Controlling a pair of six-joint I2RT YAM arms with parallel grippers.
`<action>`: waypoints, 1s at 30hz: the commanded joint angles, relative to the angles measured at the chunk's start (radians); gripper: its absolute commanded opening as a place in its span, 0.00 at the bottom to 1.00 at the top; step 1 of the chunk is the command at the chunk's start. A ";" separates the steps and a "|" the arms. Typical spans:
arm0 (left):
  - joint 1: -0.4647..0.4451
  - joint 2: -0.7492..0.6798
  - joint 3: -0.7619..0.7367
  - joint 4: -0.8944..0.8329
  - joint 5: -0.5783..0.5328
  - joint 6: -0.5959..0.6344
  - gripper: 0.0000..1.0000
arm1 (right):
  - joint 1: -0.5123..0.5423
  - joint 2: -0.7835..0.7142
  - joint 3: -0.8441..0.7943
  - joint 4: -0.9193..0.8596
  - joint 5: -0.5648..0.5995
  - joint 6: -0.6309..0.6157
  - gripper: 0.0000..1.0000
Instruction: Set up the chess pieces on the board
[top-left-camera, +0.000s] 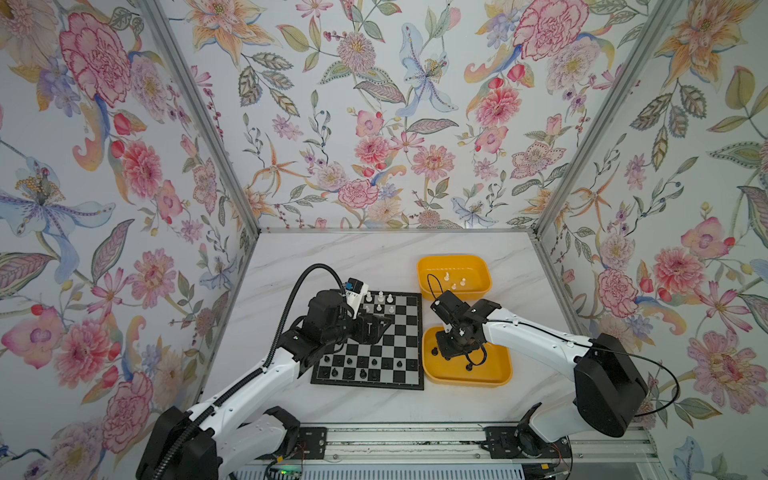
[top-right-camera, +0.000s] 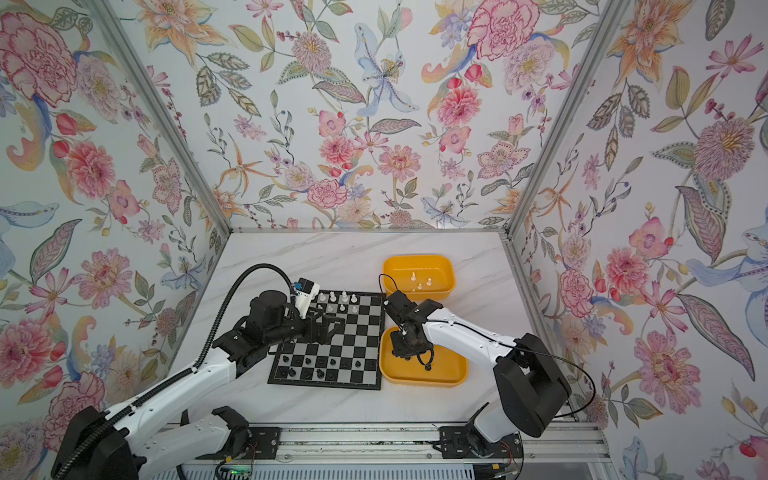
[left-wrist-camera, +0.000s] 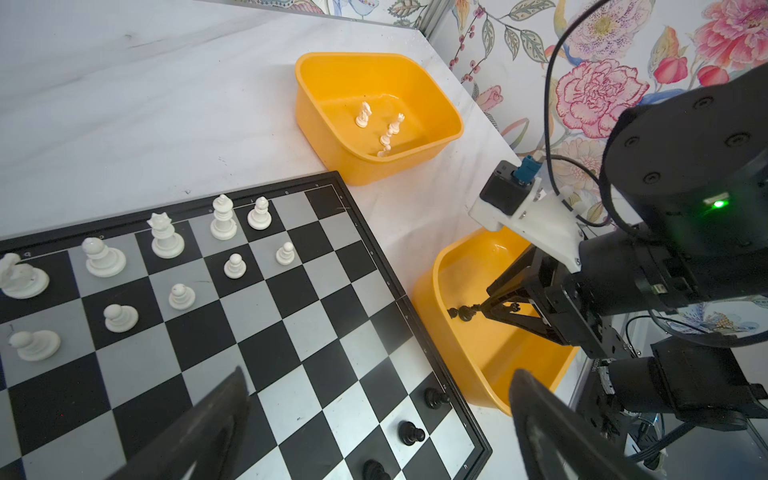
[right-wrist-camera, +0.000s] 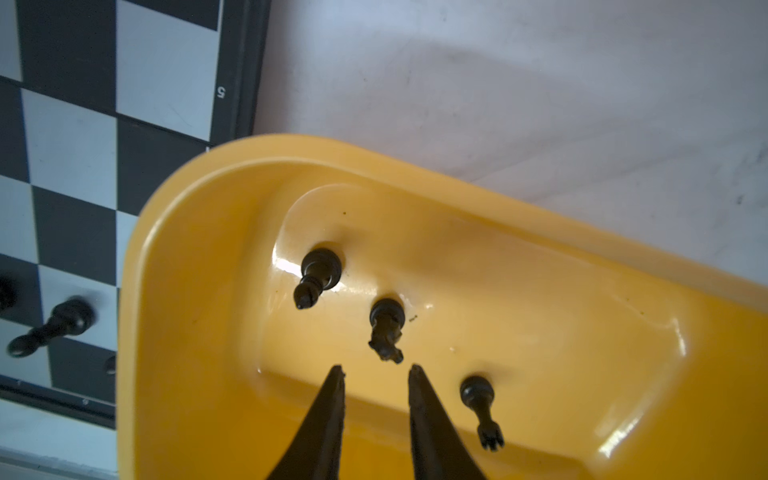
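Fingers (right-wrist-camera: 328, 411) of the right gripper (right-wrist-camera: 377, 372) stand slightly parted and empty, just short of a black knight (right-wrist-camera: 386, 328) in the near tub (right-wrist-camera: 187, 291). Next it should straddle the black bishop, pinch it and carry it to the board (right-wrist-camera: 70, 137). The left gripper (left-wrist-camera: 378, 374) gapes empty.

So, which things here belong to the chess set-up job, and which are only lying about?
Job: board; white pieces on it; black pieces on it; spare white pieces in far yellow tub; spare black pieces in near yellow tub; left tool; right tool.
Lying about: marble table; floral walls.
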 joint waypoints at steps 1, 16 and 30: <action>-0.012 0.008 0.027 -0.005 -0.026 0.027 0.99 | -0.001 0.036 0.037 0.022 -0.024 -0.021 0.29; -0.010 -0.052 -0.013 -0.040 -0.020 0.033 0.92 | 0.001 0.132 0.090 0.056 -0.055 -0.039 0.27; -0.010 -0.031 0.017 -0.077 -0.032 0.059 0.92 | -0.007 0.136 0.104 0.054 -0.056 -0.043 0.28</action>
